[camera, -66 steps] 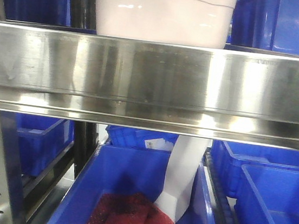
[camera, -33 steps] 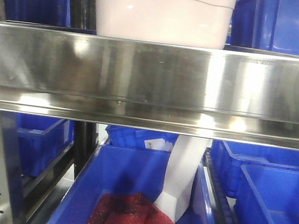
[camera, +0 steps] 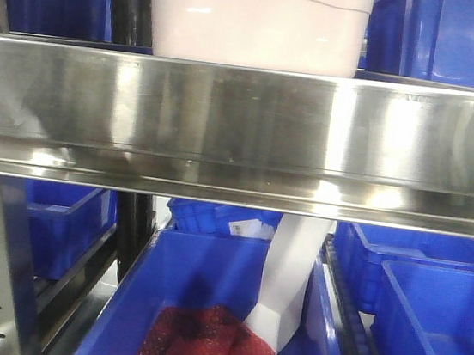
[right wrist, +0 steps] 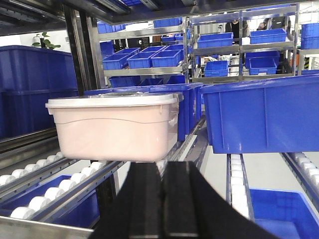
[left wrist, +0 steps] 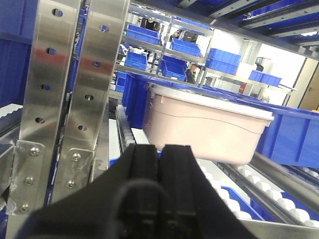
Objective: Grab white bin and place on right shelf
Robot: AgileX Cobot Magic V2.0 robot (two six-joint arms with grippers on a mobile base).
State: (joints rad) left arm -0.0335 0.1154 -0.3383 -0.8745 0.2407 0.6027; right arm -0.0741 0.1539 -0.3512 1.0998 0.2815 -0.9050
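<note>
White bin (camera: 255, 28): rectangular tub of translucent pinkish-white plastic, smooth walls with a faint curved moulding line, rounded lower corners, glossy white lid (right wrist: 112, 101) overhanging the rim. It stands upright on the roller tracks (right wrist: 45, 191) of the shelf, white cylindrical rollers set in metal rails, with blue bins just beside it on both sides. Shelf (camera: 243, 131): broad front rail of polished stainless steel, mirror-like and streaked with reflections, directly below the tub in the front view; grey perforated uprights (left wrist: 70, 84) with round holes and screw heads at the left. Blue bins (right wrist: 259, 117): opaque, matte, straight-walled plastic, repeated on racks further back. Lower level: an open blue bin (camera: 203, 312) holding a red mesh bag (camera: 204, 340) and a white bent piece whose nature cannot be told. Left gripper (left wrist: 159, 164): black, matte fingers pressed together, well short of the tub. Right gripper (right wrist: 160, 177): black fingers likewise pressed together, holding nothing, well short of the tub.
</note>
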